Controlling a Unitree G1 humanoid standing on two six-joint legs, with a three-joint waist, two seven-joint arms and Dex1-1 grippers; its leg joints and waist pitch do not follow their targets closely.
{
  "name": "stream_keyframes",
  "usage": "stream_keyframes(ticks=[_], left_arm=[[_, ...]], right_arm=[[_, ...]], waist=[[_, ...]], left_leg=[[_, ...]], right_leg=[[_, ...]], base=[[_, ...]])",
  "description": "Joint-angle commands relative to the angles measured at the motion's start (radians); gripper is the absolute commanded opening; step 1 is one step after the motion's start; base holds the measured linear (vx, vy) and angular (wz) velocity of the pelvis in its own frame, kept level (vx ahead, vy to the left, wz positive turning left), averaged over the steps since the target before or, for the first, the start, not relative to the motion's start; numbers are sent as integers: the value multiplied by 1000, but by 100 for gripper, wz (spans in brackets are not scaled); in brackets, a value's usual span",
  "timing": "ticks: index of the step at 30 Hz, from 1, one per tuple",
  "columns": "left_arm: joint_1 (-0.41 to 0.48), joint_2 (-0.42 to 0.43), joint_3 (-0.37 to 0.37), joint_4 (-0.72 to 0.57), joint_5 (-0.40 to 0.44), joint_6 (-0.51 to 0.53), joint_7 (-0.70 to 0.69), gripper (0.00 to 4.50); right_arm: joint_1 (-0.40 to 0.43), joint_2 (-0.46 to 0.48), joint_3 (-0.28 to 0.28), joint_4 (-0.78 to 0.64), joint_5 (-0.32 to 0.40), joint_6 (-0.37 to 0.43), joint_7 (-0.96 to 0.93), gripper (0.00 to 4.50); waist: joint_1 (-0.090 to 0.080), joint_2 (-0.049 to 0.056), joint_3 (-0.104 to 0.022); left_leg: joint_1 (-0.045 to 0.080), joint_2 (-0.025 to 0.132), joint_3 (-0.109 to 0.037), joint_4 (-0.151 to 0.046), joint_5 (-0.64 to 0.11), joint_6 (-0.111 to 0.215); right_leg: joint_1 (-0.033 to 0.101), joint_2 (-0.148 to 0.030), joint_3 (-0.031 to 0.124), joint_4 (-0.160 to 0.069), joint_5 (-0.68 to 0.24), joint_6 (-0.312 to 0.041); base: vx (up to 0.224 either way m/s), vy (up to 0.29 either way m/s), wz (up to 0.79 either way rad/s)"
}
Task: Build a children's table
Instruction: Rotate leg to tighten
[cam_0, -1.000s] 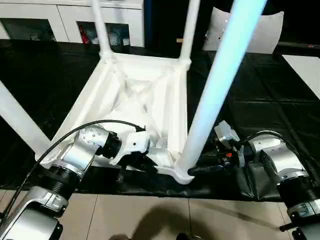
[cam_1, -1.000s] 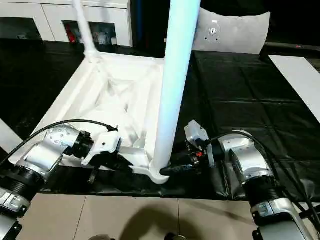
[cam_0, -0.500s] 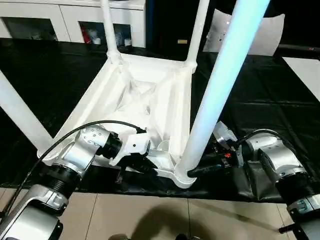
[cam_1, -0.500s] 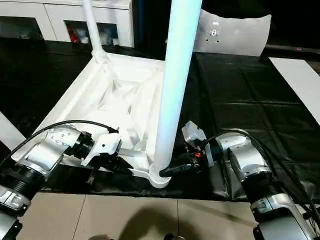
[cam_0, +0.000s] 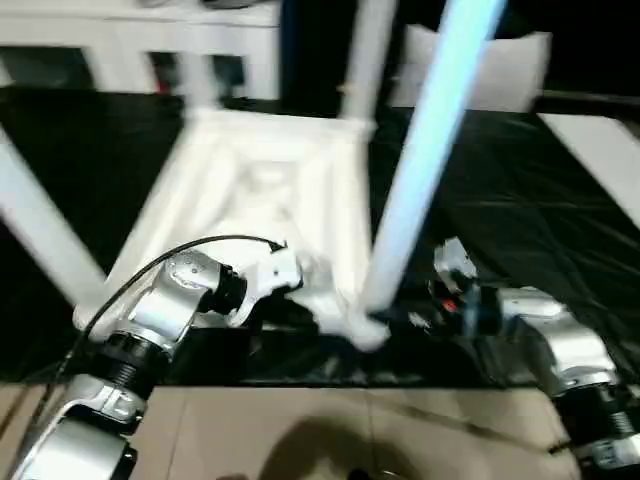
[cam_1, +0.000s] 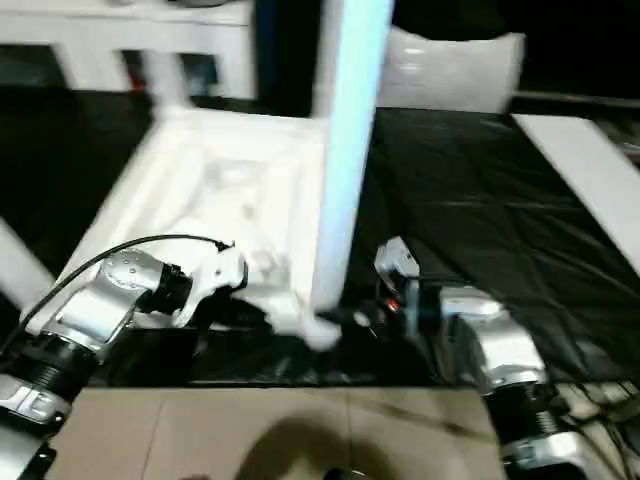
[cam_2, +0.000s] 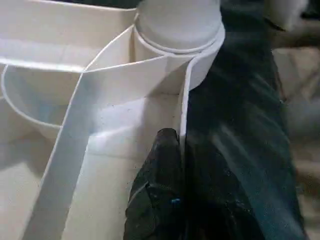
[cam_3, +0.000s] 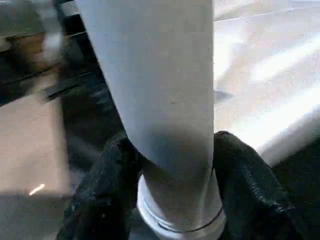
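Note:
The children's table lies upside down, its ribbed top (cam_0: 262, 190) on a black cover and its legs pointing up. My left gripper (cam_0: 292, 306) is at the near edge, beside the near right corner socket (cam_2: 179, 30). It is shut on the top's thin rim wall (cam_2: 184, 125), with one black finger (cam_2: 161, 167) inside the rim. The near right leg (cam_0: 425, 160) rises from that corner. My right gripper (cam_3: 177, 200) clasps this leg (cam_3: 160, 100) just above the socket, a black finger (cam_3: 112, 192) pressed on each side.
Another leg (cam_0: 38, 235) slants up at the near left, and two stand at the far corners (cam_0: 365, 50). A white cabinet (cam_0: 130, 40) and a curved white panel (cam_0: 505, 70) stand behind. A flat white board (cam_0: 600, 150) lies at the right. Tiled floor (cam_0: 300, 430) begins at the cover's near edge.
The head camera has shifted and the picture is blurred. My right gripper's fingers have drawn in onto the base of the near right leg. My left gripper keeps its hold on the rim.

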Motion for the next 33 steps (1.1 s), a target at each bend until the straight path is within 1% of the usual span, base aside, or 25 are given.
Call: stream_keyframes(ticks=[1, 2, 3, 4, 5, 6, 7, 8, 9, 10, 11, 12, 13, 14, 15, 16, 18, 19, 20, 21, 22, 23, 24, 28, 33], left_arm=[[-1, -98, 12, -54, -20, 58, 133, 0], [-1, -129, 18, -67, -16, 87, 183, 0], [-1, -134, 19, -69, -15, 92, 191, 0], [-1, -143, 20, -72, -13, 99, 206, 0], [-2, -163, 23, -77, -8, 114, 234, 0], [-3, -182, 26, -82, 1, 125, 265, 0], [-5, -196, 30, -84, 8, 134, 291, 0], [-10, -212, 32, -84, 19, 140, 322, 0], [-10, -213, 32, -84, 19, 141, 323, 0], [-16, -237, 35, -83, 33, 151, 376, 0], [-21, -262, 38, -81, 41, 159, 423, 0], [-21, -262, 38, -81, 41, 159, 423, 0], [-23, -281, 43, -80, 45, 165, 456, 0], [-23, -289, 47, -82, 45, 166, 469, 0], [-20, -293, 50, -85, 47, 167, 478, 0], [-18, -293, 51, -88, 50, 167, 479, 0], [-12, -276, 43, -94, 56, 153, 463, 0], [-9, -265, 38, -95, 59, 144, 451, 0], [-4, -250, 31, -101, 63, 136, 440, 0], [-1, -238, 32, -105, 61, 132, 428, 0], [2, -218, 31, -112, 56, 124, 403, 0], [2, -218, 31, -112, 56, 124, 403, 0], [6, -203, 26, -116, 52, 117, 380, 0], [19, -125, -11, -113, 54, 64, 270, 0], [11, -41, -37, -62, 40, -79, 110, 0]], right_arm=[[14, 118, 81, -57, -26, 52, -101, 193], [17, 160, 83, -70, -50, 61, -197, 193], [17, 166, 84, -71, -54, 62, -213, 193], [17, 178, 85, -74, -63, 65, -242, 193], [12, 210, 78, -71, -77, 76, -313, 193], [3, 243, 65, -62, -95, 81, -396, 192], [-3, 265, 56, -54, -110, 82, -450, 191], [-12, 290, 48, -39, -123, 74, -500, 191], [-12, 291, 47, -39, -123, 74, -502, 191], [-23, 327, 34, -20, -147, 67, -570, 191], [-35, 362, 17, 4, -169, 52, -639, 191], [-35, 362, 17, 4, -169, 52, -639, 191], [-41, 386, 5, 18, -184, 35, -690, 191], [-41, 392, 3, 19, -189, 24, -706, 191], [-39, 394, 4, 17, -193, 15, -719, 191], [-36, 398, -4, 15, -186, 4, -725, 246], [-28, 390, -22, 6, -168, -14, -713, 259], [-22, 383, -26, 0, -161, -22, -699, 262], [-12, 375, -33, -12, -161, -32, -685, 282], [-3, 366, -39, -20, -164, -40, -681, 282], [13, 348, -40, -41, -156, -62, -644, 303], [13, 348, -40, -41, -156, -62, -644, 303], [25, 329, -34, -59, -157, -72, -623, 308], [92, 232, -26, -138, -135, -147, -503, 348], [179, 64, -68, -268, -9, -69, -256, 393]], waist=[[-18, 15, -50], [-22, 22, -48], [-33, 29, -43], [-38, 25, -42], [-41, 19, -41], [-44, 12, -39], [-51, 3, -31], [-57, 4, -32], [-65, 19, -39], [-68, 25, -42], [-68, 35, -44], [-67, 37, -45], [-70, 21, -39], [-67, 21, -39], [-63, 25, -42], [-60, 26, -47], [-51, 26, -61], [-48, 27, -65], [-43, 20, -71], [-40, 19, -69], [-36, 18, -75], [-27, 20, -76], [-22, 19, -75], [-1, 17, -76], [23, 18, -74]], left_leg=[[-7, 65, -28, -75, -310, 34], [-8, 79, -37, -85, -353, 32], [-14, 109, -49, -110, -452, 19], [-17, 116, -55, -121, -493, 13], [-7, 104, -50, -119, -530, 0], [6, 80, -40, -104, -512, -3], [29, 26, -20, -60, -412, -3], [28, 4, -9, -38, -324, 14], [4, 29, -23, -50, -316, 27], [-7, 47, -31, -61, -325, 30], [-21, 88, -48, -88, -377, 35], [-19, 99, -51, -97, -399, 32], [-1, 61, -35, -85, -403, 19], [-1, 43, -28, -77, -364, 20], [-6, 27, -21, -69, -281, 31], [-13, 29, -21, -70, -244, 38], [-24, 45, -24, -77, -125, 70], [-26, 47, -24, -76, -91, 78], [-27, 48, -23, -72, -39, 100], [-36, 45, -20, -69, -13, 115], [-39, 42, -18, -66, 8, 125], [-35, 43, -14, -63, 41, 148], [-37, 40, -11, -62, 56, 168], [-34, 41, -7, -60, 57, 179], [-24, 50, -6, -63, 21, 171]], right_leg=[[69, -81, 24, -117, -613, 70], [73, -81, 20, -109, -585, 62], [84, -79, 34, -74, -511, 43], [87, -79, 46, -56, -486, 38], [76, -87, 63, -56, -497, 28], [60, -93, 60, -81, -561, 30], [30, -100, 26, -141, -741, 64], [35, -103, -2, -162, -800, 104], [66, -96, -14, -155, -743, 132], [76, -95, -6, -139, -684, 129], [84, -94, 21, -99, -560, 94], [80, -95, 37, -82, -506, 72], [50, -103, 45, -99, -543, 36], [49, -106, 41, -111, -585, 35], [54, -107, 40, -118, -608, 35], [60, -106, 43, -113, -585, 33], [63, -97, 62, -79, -400, -18], [63, -97, 67, -67, -346, -39], [56, -92, 76, -52, -282, -68], [58, -93, 84, -38, -250, -98], [62, -92, 86, -32, -227, -105], [57, -94, 91, -25, -181, -122], [57, -91, 90, -25, -170, -125], [56, -87, 91, -21, -195, -100], [52, -83, 91, -29, -253, -83]], base=[[0, 0, 0], [0, 0, 0], [0, 0, 0], [0, 0, 0], [0, 0, 0], [0, 0, 0], [0, 0, 0], [0, 0, 0], [0, 0, 0], [0, 0, 0], [0, 0, 0], [0, 0, 0], [0, 0, 0], [0, 0, 0], [0, 0, 0], [0, 0, 0], [52, -5, 1], [50, -8, 2], [0, 0, 0], [0, 0, 0], [0, 0, 0], [0, 0, 0], [0, 0, 0], [0, 0, 0], [0, 0, 0]])
